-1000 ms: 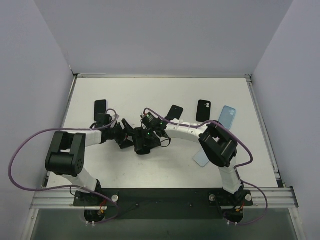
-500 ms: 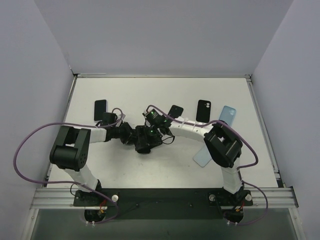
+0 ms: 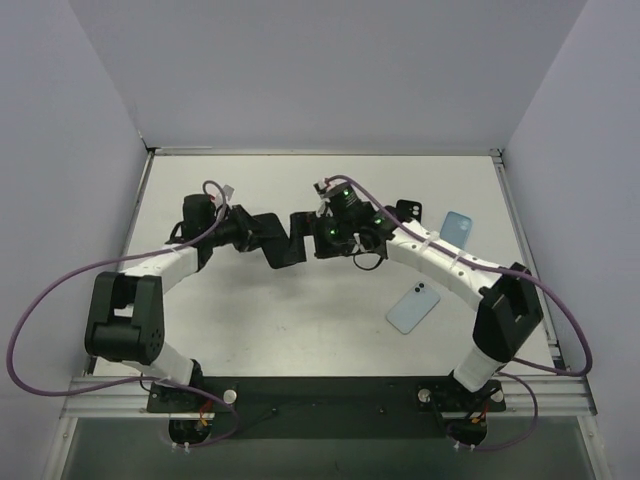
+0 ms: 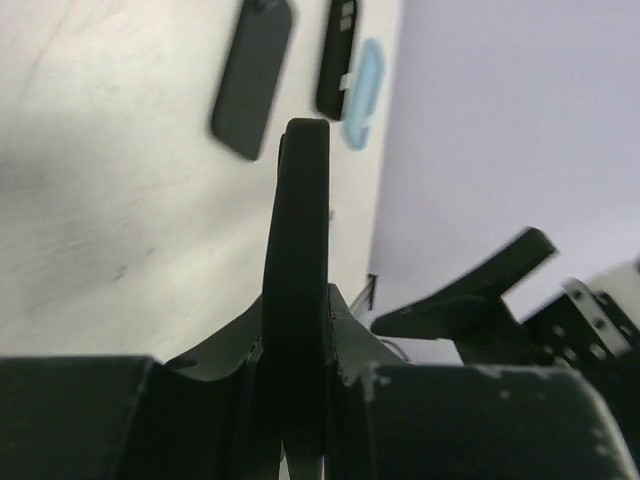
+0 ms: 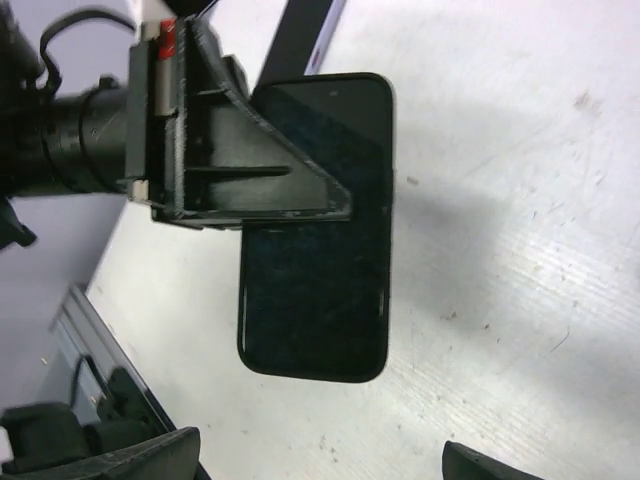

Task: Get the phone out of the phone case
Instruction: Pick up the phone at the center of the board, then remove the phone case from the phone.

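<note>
A black phone hangs above the middle of the table, with my left gripper shut on one end of it. In the left wrist view the phone stands edge-on between the fingers. From the right wrist the phone shows its dark face with a thin dark rim; I cannot tell the phone case from the phone. My right gripper faces the phone's free end, open, with nothing between its fingertips and a gap to the phone.
On the table lie a light blue phone at the right front, a light blue case at the back right and a black phone beside it. White walls close in the table on three sides.
My left gripper shut on the phone and carried it up and toward the back. My right gripper opened wider and moved up and toward the back, uncovering the light blue phone.
</note>
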`<move>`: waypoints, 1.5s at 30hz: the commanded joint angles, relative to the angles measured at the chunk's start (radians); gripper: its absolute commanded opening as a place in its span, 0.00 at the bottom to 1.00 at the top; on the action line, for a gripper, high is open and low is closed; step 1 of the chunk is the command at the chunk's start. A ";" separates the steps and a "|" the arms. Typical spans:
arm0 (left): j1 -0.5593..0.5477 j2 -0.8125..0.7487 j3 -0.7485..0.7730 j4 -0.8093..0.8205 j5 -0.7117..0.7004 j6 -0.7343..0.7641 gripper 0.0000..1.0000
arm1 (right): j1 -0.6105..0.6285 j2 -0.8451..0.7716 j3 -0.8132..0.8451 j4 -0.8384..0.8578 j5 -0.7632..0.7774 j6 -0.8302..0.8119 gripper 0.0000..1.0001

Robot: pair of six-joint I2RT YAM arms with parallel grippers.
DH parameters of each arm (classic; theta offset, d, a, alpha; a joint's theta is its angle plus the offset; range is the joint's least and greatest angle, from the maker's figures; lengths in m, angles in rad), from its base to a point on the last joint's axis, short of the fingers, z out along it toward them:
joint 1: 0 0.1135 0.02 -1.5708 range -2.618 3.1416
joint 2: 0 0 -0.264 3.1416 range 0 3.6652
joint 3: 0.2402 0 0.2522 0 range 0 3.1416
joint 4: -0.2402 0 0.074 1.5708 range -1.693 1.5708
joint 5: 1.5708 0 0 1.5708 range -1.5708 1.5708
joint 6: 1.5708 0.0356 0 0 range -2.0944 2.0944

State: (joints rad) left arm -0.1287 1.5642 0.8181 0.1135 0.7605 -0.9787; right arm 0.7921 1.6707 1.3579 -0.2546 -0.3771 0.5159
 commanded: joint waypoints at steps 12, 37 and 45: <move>0.087 0.157 -0.020 1.555 0.125 -0.976 0.00 | -0.214 -0.186 -0.204 0.575 -0.423 0.350 0.88; 0.086 0.045 -0.068 1.552 0.109 -0.969 0.00 | -0.208 0.030 -0.241 1.206 -0.437 0.829 0.31; 0.086 0.022 -0.077 1.540 0.108 -0.963 0.00 | -0.206 0.057 -0.233 1.284 -0.444 0.897 0.20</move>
State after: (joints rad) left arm -0.0448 1.6455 0.7307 1.2407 0.8833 -1.9316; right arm 0.5838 1.7172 1.0836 0.9100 -0.8185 1.3781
